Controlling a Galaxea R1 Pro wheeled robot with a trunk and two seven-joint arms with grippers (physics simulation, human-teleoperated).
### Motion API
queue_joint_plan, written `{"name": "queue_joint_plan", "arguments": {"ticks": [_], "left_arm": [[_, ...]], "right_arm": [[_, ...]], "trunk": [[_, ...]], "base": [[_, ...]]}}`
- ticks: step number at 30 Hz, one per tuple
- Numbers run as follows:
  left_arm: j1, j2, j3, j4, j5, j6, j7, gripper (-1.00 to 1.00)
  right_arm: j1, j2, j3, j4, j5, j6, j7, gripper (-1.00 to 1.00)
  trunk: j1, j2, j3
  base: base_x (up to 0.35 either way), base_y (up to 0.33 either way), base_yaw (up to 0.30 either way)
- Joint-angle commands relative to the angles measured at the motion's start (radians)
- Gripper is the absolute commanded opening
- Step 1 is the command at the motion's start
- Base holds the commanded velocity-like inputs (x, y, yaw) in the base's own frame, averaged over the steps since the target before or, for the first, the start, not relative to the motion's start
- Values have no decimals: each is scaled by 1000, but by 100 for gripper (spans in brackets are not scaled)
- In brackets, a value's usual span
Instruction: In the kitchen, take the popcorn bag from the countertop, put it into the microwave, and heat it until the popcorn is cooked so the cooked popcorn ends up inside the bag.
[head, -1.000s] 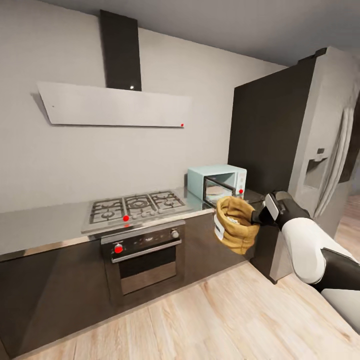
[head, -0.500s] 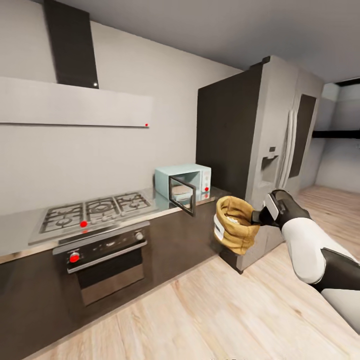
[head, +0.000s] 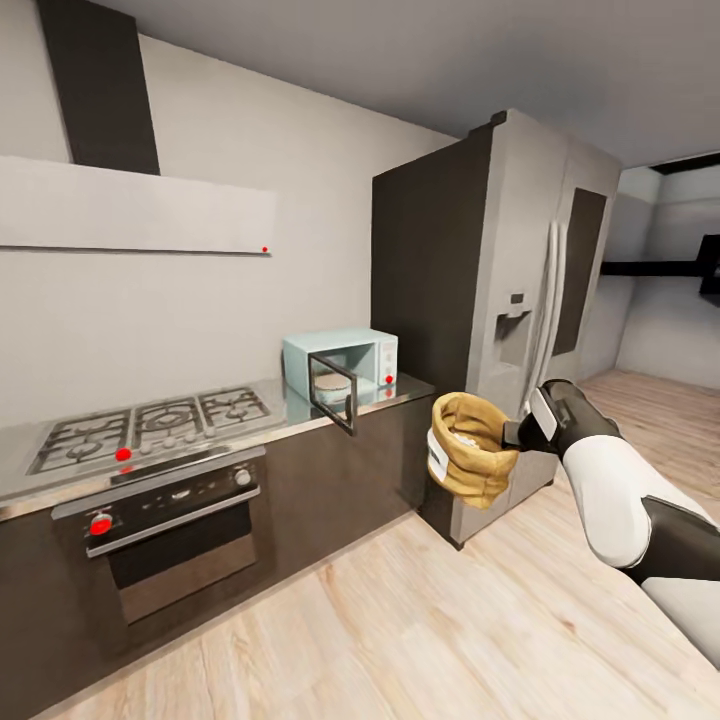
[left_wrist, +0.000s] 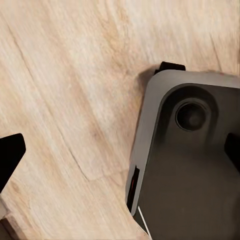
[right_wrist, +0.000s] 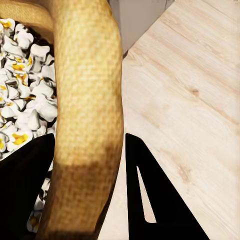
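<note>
My right gripper (head: 512, 433) is shut on the rolled rim of the tan burlap popcorn bag (head: 468, 452), holding it in the air above the wood floor, right of the counter's end. The bag's white label faces left. In the right wrist view the black fingers (right_wrist: 150, 200) pinch the rim (right_wrist: 90, 100), and puffed white-and-yellow popcorn (right_wrist: 22, 100) fills the bag. The pale blue microwave (head: 362, 357) stands at the countertop's (head: 402, 388) right end with its dark glass door (head: 332, 392) swung open. My left gripper (left_wrist: 120, 152) is open over the floor, beside the robot's dark base (left_wrist: 195, 170).
A tall steel fridge (head: 520, 300) in a dark surround stands right of the counter, behind the bag. A gas hob (head: 140, 418) and built-in oven (head: 170, 530) lie left of the microwave, under a range hood (head: 130, 205). Open wood floor (head: 420, 620) stretches in front.
The head view has swung right, so the hob, oven and microwave sit further left in the picture and more of the fridge shows. The bag stays gripped in the same spot in view.
</note>
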Motion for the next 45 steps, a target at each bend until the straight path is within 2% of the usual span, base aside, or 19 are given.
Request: {"name": "queue_joint_plan", "arguments": {"ticks": [1,6,31,40,45], "left_arm": [[0,0,3,-3,1,2,1,100],[0,0,3,-3,1,2,1,100],[0,0,4,-3,1,2,1,100],[0,0,4,-3,1,2,1,100],[0,0,4,-3,1,2,1,100]], "right_arm": [[-1,1,-8,-1,5,3,0,-100],[-1,0,-8,-1,5,3,0,-100],[-1,0,-8,-1,5,3,0,-100],[-1,1,-8,-1,5,4,-2,-100],[-1,1,-8,-1,5,4,-2,-100]], "trunk": [[0,-1,-1],[0,-1,-1],[0,-1,-1],[0,-1,-1],[0,-1,-1]], "base": [[262,-198,0],[284,-199,117],[270,-241,254],[254,-255,37],[252,-256,236]]}}
